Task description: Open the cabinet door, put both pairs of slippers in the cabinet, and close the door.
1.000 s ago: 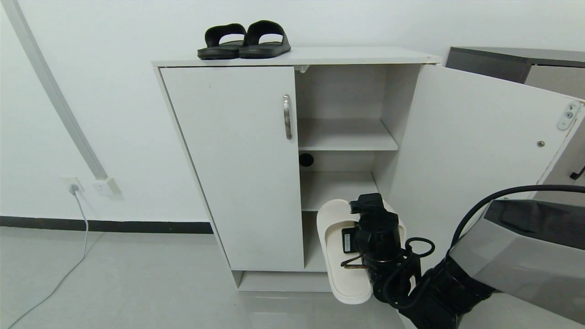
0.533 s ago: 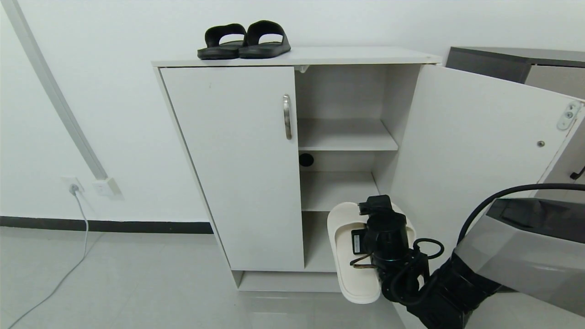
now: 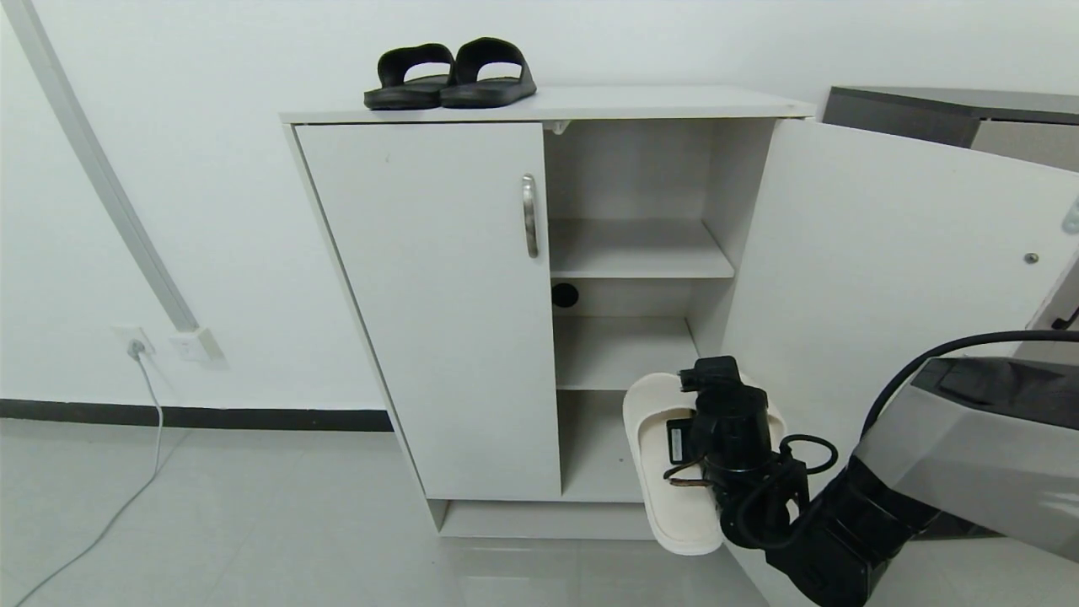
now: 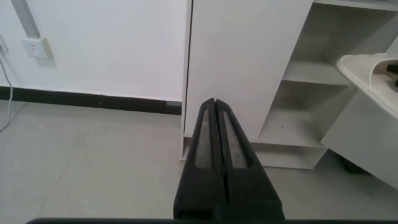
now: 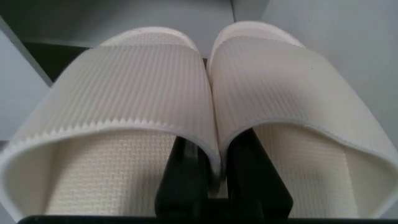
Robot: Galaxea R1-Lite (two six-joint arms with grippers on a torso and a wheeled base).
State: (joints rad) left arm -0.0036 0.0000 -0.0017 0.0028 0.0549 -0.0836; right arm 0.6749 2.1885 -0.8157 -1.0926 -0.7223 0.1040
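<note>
A white cabinet (image 3: pixel 438 320) stands against the wall, its right door (image 3: pixel 877 278) swung open and its left door shut. A pair of black slippers (image 3: pixel 451 76) rests on the cabinet top. My right gripper (image 3: pixel 712 396) is shut on the inner straps of a pair of white slippers (image 3: pixel 666 472), held low in front of the open bottom compartment. In the right wrist view the white slippers (image 5: pixel 149 106) lie side by side with the fingers (image 5: pixel 186 168) clamping both straps. My left gripper (image 4: pixel 214 115) is shut and empty, pointing level at the cabinet's left door.
Two bare shelves (image 3: pixel 636 253) sit inside the open half. A grey unit (image 3: pixel 952 118) stands right of the open door. A wall socket with a cable (image 3: pixel 139 350) is at the left. Grey tiled floor lies in front.
My right gripper has carried the white slippers to the right, toward the open door. The open door has swung slightly further right.
</note>
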